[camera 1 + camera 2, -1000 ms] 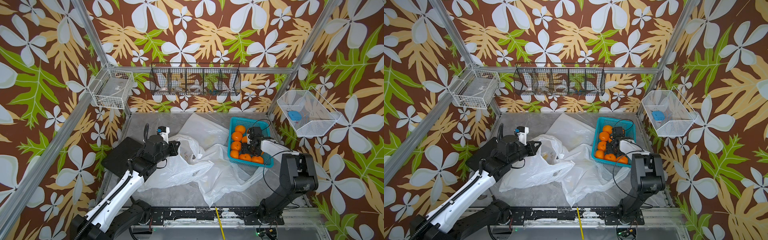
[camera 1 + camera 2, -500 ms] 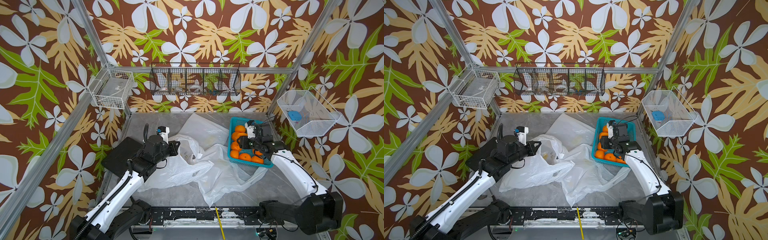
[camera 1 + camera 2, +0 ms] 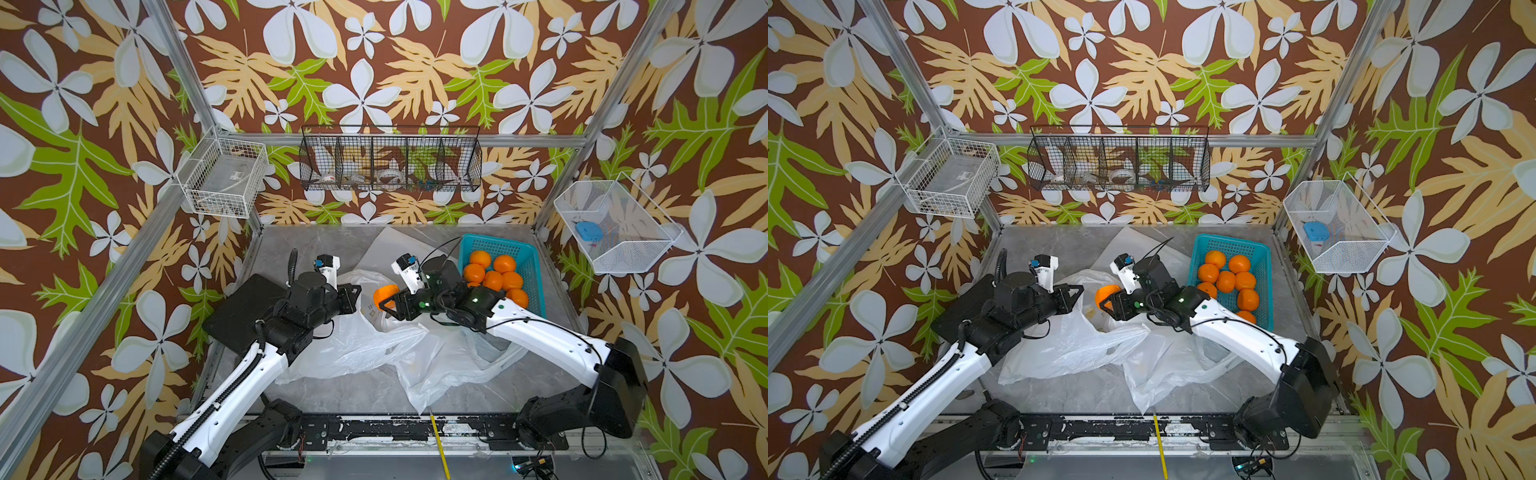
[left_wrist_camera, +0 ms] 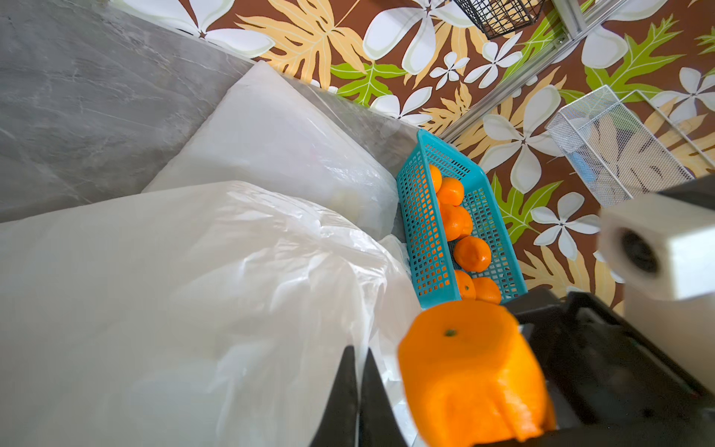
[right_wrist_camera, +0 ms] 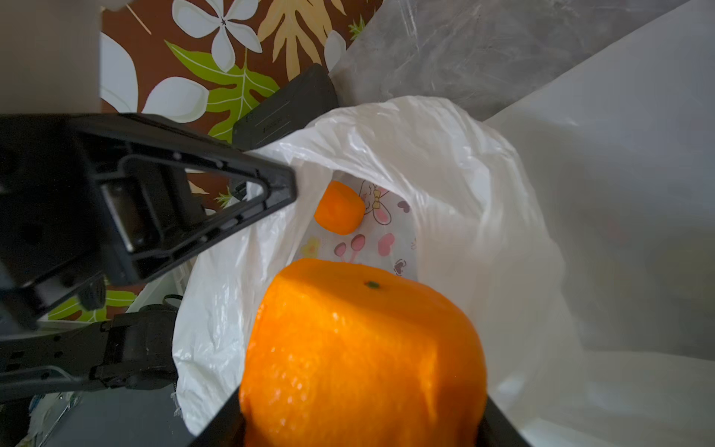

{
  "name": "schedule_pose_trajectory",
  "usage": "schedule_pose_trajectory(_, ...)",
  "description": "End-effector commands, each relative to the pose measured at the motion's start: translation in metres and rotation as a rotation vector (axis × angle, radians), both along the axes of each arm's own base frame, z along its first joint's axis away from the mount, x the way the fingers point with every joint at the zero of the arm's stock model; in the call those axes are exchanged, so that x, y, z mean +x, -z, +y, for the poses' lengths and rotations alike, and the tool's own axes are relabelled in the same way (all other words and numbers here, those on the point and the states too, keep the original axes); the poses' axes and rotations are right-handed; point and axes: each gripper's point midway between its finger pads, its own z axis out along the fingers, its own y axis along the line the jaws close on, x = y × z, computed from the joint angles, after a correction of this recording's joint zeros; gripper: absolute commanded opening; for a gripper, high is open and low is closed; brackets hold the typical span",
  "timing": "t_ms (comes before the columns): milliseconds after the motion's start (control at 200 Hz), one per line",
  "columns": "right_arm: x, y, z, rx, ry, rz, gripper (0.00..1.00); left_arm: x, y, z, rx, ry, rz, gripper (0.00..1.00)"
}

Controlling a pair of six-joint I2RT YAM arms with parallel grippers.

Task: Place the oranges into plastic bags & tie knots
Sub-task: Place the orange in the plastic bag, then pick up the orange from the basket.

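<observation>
Entry: the right gripper (image 3: 384, 300) is clamped on one round, glossy, bright orange fruit (image 5: 363, 348). Its black jaws press the fruit's two sides. The skin is dimpled and shiny, with a small green stem scar facing the wrist camera.

Just ahead of and below this claw gapes the mouth of a thin, crinkly, translucent white plastic bag (image 5: 425, 154). Deep inside, past the held fruit, we see a second orange (image 5: 339, 209) resting on the bag's inner wall, which carries pink and yellow cartoon prints (image 5: 371, 232).

The left gripper (image 3: 354, 292) is closed. Its tapered black fingers (image 5: 280, 184) pinch the bag's rim and hold it raised, just across the opening from the right claw.

Behind the right claw, beside its wrist, stands a teal perforated rectangular plastic basket (image 3: 528, 257). The other oranges (image 3: 494, 274) are heaped in it, touching one another.

Under the right forearm a second limp white bag (image 3: 449, 361) lies crumpled on the smooth grey marbled tabletop (image 3: 353, 395).
</observation>
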Motion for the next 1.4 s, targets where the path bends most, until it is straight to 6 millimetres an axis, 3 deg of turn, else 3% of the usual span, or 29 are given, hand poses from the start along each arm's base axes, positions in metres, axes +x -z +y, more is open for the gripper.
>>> schedule_pose_trajectory(0,0.009,0.013,0.026,0.046,0.000,0.034,0.57,0.002,-0.004,0.003,-0.002,-0.019,-0.016,0.00)
schedule_pose_trajectory(160,0.003,0.033,0.059,0.073,-0.093,0.110,0.66,0.003,-0.003,0.004,0.002,-0.030,-0.009,0.00)
schedule_pose_trajectory(280,0.008,0.018,0.038,0.038,-0.038,0.032,0.83,0.004,-0.001,0.005,0.003,-0.037,-0.007,0.00)
schedule_pose_trajectory(320,0.008,0.010,0.029,0.032,-0.025,0.011,0.84,0.004,-0.001,0.005,0.003,-0.038,-0.008,0.00)
schedule_pose_trajectory(510,0.012,-0.020,-0.045,-0.001,0.116,-0.066,0.85,0.007,0.000,0.006,0.002,-0.046,-0.010,0.00)
schedule_pose_trajectory(641,0.025,-0.021,-0.113,-0.075,0.271,-0.105,0.88,0.008,0.000,0.005,0.004,-0.046,-0.013,0.00)
schedule_pose_trajectory(826,0.064,0.015,-0.239,-0.315,0.583,-0.084,0.93,0.007,-0.001,0.006,0.006,-0.047,-0.015,0.00)
schedule_pose_trajectory(1021,0.102,0.061,-0.323,-0.447,0.782,0.030,0.93,0.005,-0.002,0.007,0.010,-0.045,-0.015,0.00)
schedule_pose_trajectory(1086,0.116,0.076,-0.348,-0.485,0.840,0.076,0.93,0.004,-0.003,0.009,0.015,-0.053,-0.016,0.00)
schedule_pose_trajectory(1181,0.132,0.097,-0.368,-0.493,0.893,0.135,0.89,0.003,-0.004,0.011,0.017,-0.059,-0.021,0.00)
schedule_pose_trajectory(1396,0.153,0.135,-0.377,-0.528,0.908,0.214,0.83,0.002,-0.007,0.015,0.036,-0.070,-0.026,0.00)
